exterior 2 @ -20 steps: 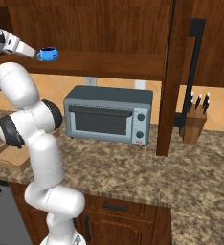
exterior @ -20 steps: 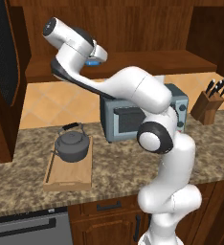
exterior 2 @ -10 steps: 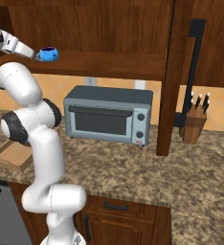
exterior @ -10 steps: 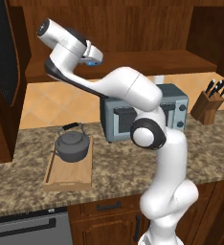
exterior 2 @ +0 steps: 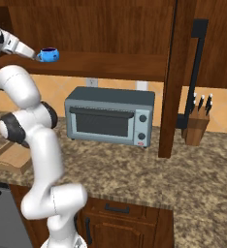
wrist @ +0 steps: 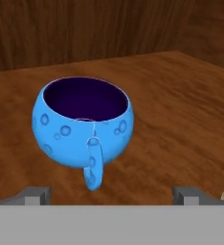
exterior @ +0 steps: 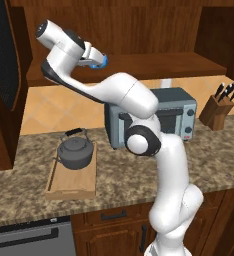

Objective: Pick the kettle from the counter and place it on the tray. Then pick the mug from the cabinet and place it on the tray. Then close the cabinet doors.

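The bright blue mug (wrist: pixel 83 127) stands upright on the cabinet shelf (wrist: pixel 181 105), its small handle turned toward the hand. My gripper (wrist: pixel 111 196) is open, its fingertips (wrist: pixel 35 195) spread wide just short of the mug and touching nothing. From the base, the mug (exterior: pixel 102 61) sits right at the gripper (exterior: pixel 95 61) on the dark wooden cabinet (exterior: pixel 154 64). The mug (exterior 2: pixel 49 54) and gripper (exterior 2: pixel 37 55) also appear at upper left in the right base view. The dark grey kettle (exterior: pixel 76 152) rests on the wooden tray (exterior: pixel 71 184) on the granite counter (exterior: pixel 214 150).
A grey-blue toaster oven (exterior: pixel 156 117) stands under the shelf behind the arm. A knife block (exterior: pixel 219 107) is at the counter's right. The cabinet doors hang open, one at far left (exterior: pixel 4 75), one at right (exterior 2: pixel 181 77) with a black bar handle (exterior 2: pixel 195 72).
The arm's shoulder and elbow have swung a little to the left. The hand has stayed at the mug with its jaws open; mug and kettle have not moved.
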Controlling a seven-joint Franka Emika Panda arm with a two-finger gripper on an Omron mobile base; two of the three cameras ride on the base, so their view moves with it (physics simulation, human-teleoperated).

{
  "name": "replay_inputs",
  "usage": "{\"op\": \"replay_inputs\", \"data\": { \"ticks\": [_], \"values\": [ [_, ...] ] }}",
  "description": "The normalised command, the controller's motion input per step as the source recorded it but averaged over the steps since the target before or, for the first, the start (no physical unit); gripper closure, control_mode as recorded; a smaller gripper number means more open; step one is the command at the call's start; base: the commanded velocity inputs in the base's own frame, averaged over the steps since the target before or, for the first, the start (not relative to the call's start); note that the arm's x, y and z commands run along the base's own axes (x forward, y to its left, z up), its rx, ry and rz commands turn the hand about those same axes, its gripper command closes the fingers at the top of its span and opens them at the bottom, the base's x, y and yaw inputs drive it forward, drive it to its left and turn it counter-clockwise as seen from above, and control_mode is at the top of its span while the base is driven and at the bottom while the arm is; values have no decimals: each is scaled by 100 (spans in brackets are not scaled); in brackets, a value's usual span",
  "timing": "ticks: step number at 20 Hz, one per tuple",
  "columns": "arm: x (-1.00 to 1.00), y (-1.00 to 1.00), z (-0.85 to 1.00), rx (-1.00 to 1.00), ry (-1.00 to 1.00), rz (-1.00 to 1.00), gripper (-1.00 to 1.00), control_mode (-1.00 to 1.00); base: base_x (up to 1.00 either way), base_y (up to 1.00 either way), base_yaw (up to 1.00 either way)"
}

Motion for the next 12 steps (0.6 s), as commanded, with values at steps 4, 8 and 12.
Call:
{"op": "replay_inputs", "data": {
  "ticks": [4, 8, 12],
  "values": [
    [19, -15, 0, 1, 1, 0, -100, -100, 0, 0, 0],
    [18, -10, -10, 0, 1, 0, -100, -100, 0, 0, 0],
    [18, -2, -10, 0, 0, 0, -100, -100, 0, 0, 0]
  ]
}}
